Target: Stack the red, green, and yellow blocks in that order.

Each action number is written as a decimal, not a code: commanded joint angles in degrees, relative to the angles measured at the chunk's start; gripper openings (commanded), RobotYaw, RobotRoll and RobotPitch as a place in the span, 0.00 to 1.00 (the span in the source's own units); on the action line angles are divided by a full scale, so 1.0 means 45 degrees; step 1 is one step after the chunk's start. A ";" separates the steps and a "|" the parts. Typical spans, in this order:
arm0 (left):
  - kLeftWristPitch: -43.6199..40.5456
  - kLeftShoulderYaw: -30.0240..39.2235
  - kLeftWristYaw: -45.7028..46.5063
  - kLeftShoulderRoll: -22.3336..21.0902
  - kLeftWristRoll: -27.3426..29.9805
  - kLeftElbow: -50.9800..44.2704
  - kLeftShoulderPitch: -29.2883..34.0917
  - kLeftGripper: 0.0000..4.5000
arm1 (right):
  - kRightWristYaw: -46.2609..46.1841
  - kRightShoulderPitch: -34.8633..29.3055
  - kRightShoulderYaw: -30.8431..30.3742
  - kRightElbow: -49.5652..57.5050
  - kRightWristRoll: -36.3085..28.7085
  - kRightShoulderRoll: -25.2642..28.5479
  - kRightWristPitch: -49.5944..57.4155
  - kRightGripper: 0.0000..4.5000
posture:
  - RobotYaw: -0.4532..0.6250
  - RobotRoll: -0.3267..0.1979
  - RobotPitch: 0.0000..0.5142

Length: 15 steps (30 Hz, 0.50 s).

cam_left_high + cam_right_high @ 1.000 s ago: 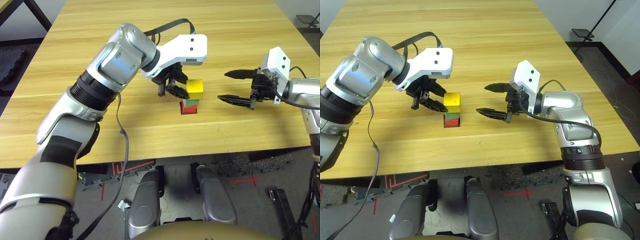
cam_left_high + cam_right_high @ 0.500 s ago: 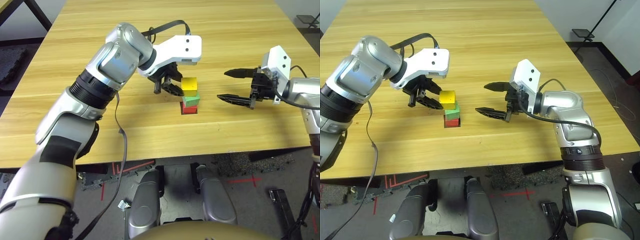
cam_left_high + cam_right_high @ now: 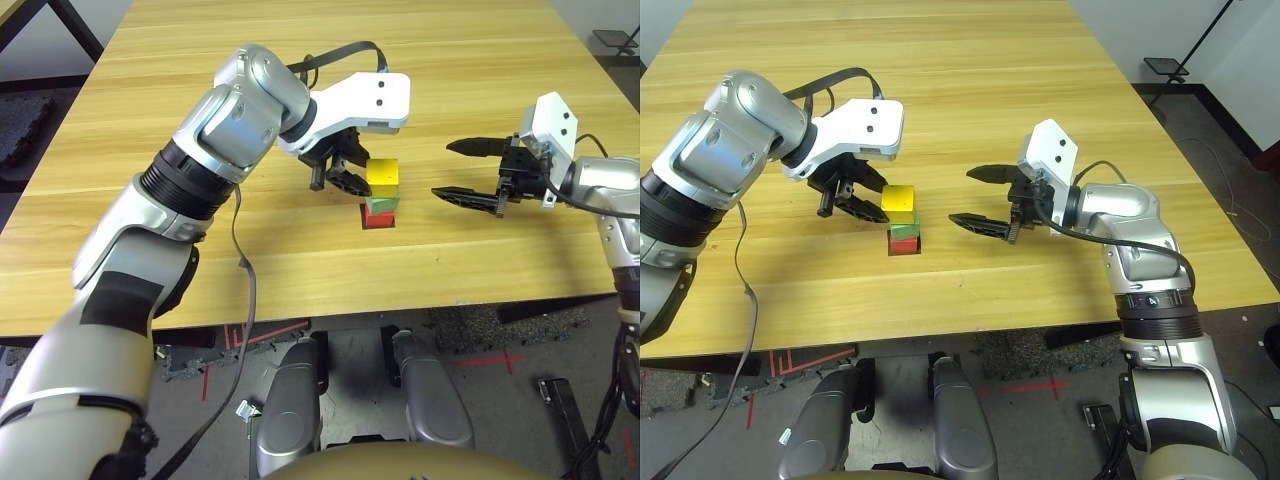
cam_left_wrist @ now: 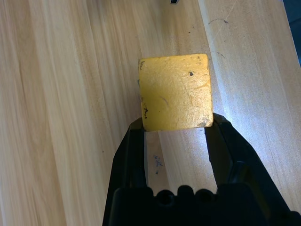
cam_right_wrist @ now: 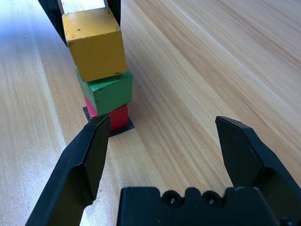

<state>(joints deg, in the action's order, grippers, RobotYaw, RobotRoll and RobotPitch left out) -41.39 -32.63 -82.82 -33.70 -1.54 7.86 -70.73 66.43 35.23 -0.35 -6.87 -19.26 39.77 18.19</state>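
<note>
Standing on a small black square patch (image 5: 123, 128) near the middle of the light wooden surface (image 3: 470, 45) is a three-block tower: the red block (image 5: 115, 116) at the bottom, the green block (image 5: 107, 91) on it, and the yellow block (image 3: 382, 173) on top. The green block sits turned a little off square from the red one. The left hand (image 3: 340, 172) reaches in from the tower's left, its two black fingers (image 4: 129, 155) against opposite sides of the yellow block at their tips. The right hand (image 3: 468, 171) hovers just to the right of the tower, apart from it, its two fingers spread wide with nothing between them.
</note>
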 commanded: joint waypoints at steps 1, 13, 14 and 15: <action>0.0030 -0.0204 -0.0121 0.0079 -0.0019 -0.0155 0.0170 0.41 | -0.0040 -0.0074 0.0070 0.0078 -0.0105 -0.0068 -0.0086 1.00 | 0.68 0.91 0.40; 0.0112 -0.0151 0.0029 0.0195 -0.0150 0.0032 0.0238 0.41 | -0.0006 0.0026 0.0031 0.0109 -0.0129 -0.0090 -0.0020 1.00 | 0.68 0.90 0.40; 0.0160 -0.0158 0.0056 0.0191 -0.0199 0.0113 0.0220 0.41 | -0.0003 0.0046 0.0015 0.0090 -0.0123 -0.0107 -0.0028 1.00 | 0.68 0.90 0.40; 0.0154 -0.0156 0.0074 0.0188 -0.0220 0.0162 0.0212 0.41 | 0.0001 0.0060 0.0003 0.0078 -0.0123 -0.0124 -0.0031 1.00 | 0.68 0.90 0.40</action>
<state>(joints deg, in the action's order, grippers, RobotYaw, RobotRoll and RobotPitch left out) -40.94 -32.63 -82.72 -33.11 -1.94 8.15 -70.28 66.12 35.33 -0.35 -6.83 -19.27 39.33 18.20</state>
